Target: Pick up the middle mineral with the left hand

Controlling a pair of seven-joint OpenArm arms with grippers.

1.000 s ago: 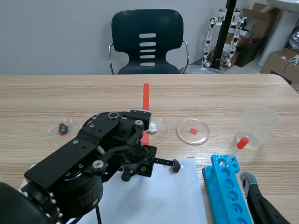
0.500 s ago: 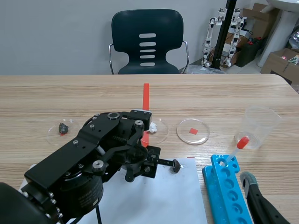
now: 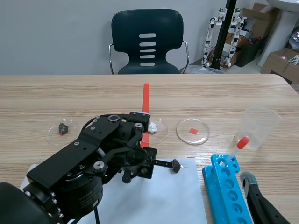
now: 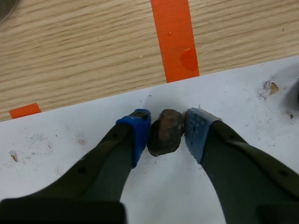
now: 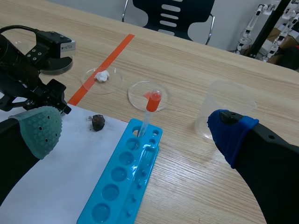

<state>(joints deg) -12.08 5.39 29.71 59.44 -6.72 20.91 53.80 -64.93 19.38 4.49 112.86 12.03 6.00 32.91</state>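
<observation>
left claw (image 4: 167, 131) — clamps mineral (image 4: 164, 134) | white paper (image 4: 70, 130) under | dark rock (image 3: 175, 164) beside

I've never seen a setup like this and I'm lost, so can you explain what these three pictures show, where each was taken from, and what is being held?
It is a robot with two black arms at a wooden table. One picture looks out from between the arms; the other two come from cameras on each wrist. The left tool is closed on a brown mineral on white paper. The right tool is open and holds nothing. Nearby are a blue rack, a plastic cup and clear dishes.
</observation>
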